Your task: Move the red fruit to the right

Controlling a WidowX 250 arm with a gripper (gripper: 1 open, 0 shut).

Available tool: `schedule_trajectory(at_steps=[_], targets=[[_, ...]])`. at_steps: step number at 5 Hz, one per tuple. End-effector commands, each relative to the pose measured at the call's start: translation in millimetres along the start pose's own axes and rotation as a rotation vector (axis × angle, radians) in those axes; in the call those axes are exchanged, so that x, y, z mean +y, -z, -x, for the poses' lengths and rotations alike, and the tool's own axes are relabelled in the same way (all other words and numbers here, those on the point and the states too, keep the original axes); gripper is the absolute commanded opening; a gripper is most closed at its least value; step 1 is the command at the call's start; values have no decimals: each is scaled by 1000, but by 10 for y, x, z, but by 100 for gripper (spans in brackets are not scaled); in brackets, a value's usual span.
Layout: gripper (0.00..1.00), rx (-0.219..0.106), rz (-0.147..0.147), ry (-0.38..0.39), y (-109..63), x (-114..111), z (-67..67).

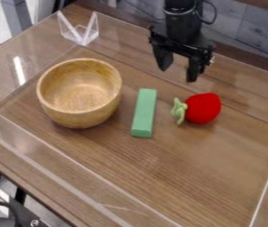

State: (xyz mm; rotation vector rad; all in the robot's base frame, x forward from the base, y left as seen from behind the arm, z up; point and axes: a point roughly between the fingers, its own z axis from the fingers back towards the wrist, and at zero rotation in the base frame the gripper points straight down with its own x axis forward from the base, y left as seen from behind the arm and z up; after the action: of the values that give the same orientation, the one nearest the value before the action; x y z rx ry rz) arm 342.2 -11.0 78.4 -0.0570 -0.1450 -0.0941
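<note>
The red fruit [201, 107] lies on its side on the wooden table, its green leafy top pointing left toward the green block. My gripper [180, 67] hangs pointing down just behind and slightly left of the fruit, apart from it. Its black fingers [164, 58] stand open with nothing between them.
A long green block [144, 112] lies just left of the fruit. A wooden bowl [80, 91] stands further left. Clear acrylic walls [77, 28] ring the table [137, 168]. Bare wood lies right of and in front of the fruit.
</note>
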Motion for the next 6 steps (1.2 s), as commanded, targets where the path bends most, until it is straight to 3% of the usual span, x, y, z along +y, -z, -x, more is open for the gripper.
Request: schedule_trajectory(at_steps=[1, 4, 6], targets=[[100, -71, -8, -22, -213, 30, -66], [100, -17, 8, 10, -27, -350, -92], [100, 17, -7, 24, 149, -558, -127]])
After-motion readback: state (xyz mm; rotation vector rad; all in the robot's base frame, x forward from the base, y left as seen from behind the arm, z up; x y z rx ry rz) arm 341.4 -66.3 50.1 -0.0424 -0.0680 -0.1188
